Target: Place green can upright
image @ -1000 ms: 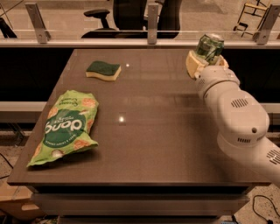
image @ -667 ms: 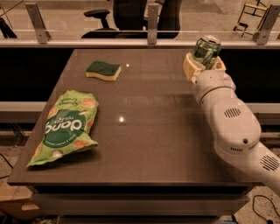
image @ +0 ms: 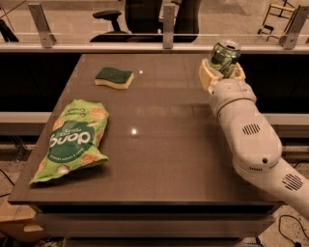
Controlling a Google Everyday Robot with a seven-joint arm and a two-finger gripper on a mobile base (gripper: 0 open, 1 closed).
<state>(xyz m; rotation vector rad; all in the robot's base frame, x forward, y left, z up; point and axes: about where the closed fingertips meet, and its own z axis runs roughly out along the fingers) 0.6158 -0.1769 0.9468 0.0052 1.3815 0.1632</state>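
Observation:
The green can (image: 224, 57) is a small dark green drink can with a shiny silver top. It is held nearly upright, leaning slightly right, between the pale fingers (image: 207, 77) of my gripper (image: 221, 72). The gripper is opening around the can near the table's far right corner. The can's bottom is hidden behind the gripper, but it is clear of the table (image: 159, 140). My white arm (image: 251, 140) reaches in from the lower right.
A yellow sponge with a green top (image: 114, 77) lies at the far left-centre. A large green snack bag (image: 72, 140) lies flat at the left front. Metal railing posts (image: 168, 24) and office chairs (image: 125, 14) stand beyond the far edge.
The gripper with the can has moved slightly to the left. The can has turned more upright. Sponge and bag have not moved.

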